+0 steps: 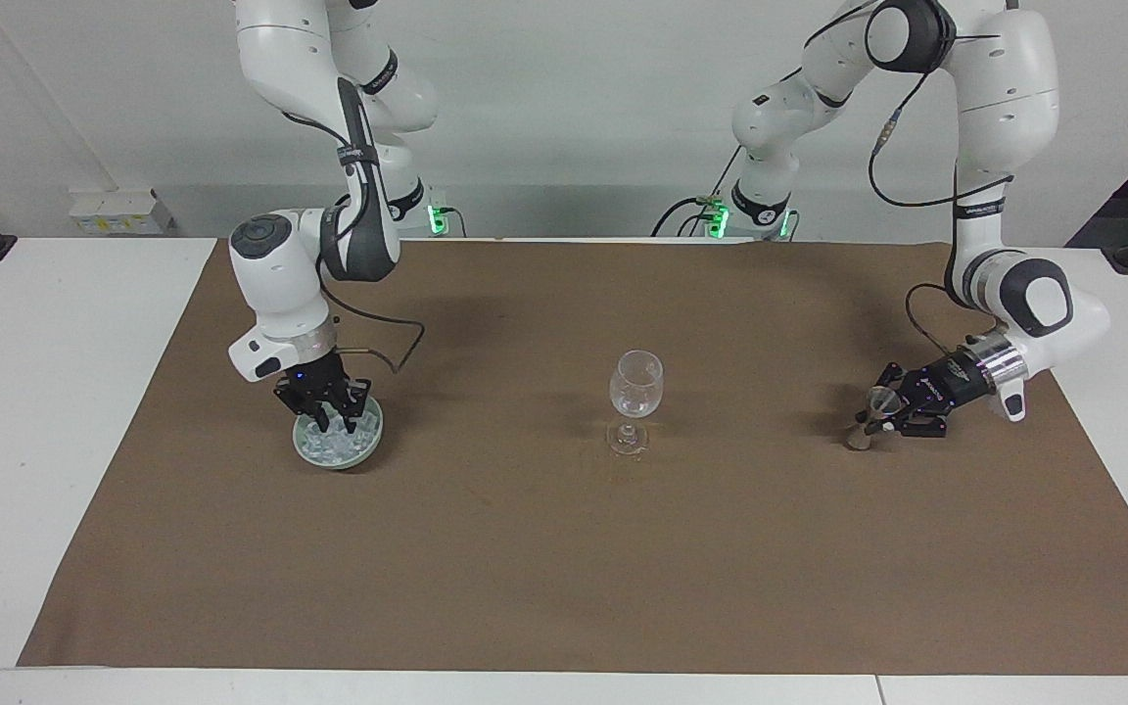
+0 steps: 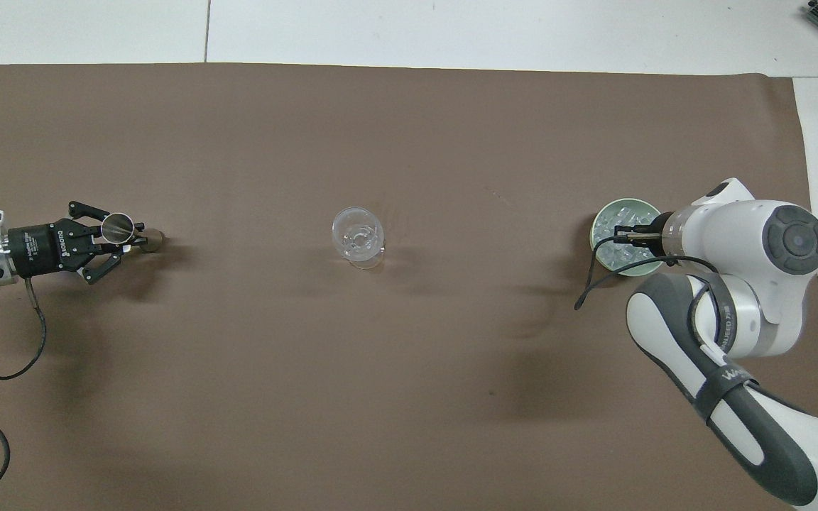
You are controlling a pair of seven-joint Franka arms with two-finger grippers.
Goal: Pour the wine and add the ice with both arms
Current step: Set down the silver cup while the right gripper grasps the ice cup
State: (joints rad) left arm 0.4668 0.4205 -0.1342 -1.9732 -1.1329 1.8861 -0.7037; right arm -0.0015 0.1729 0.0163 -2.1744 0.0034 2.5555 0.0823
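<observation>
Brown paper mat (image 1: 544,548) covers most of the white surface (image 1: 45,392), with an empty wine glass (image 1: 634,397) standing upright about mid-mat. Over toward the right arm's end sits a pale green dish (image 1: 368,446) full of ice (image 1: 334,446), little clear chunks piled up. The right gripper (image 1: 329,416) points straight down into that dish, jaws drawn in close among the ice, though I can't tell if they've actually got a chunk pinched. At the left arm's end, the left gripper (image 1: 879,409) lies low and nearly level just above the mat, jaws clenched around a small shiny metal cup (image 2: 117,228), which is upright, with its open mouth visible from overhead. Glass sits well apart from both.
</observation>
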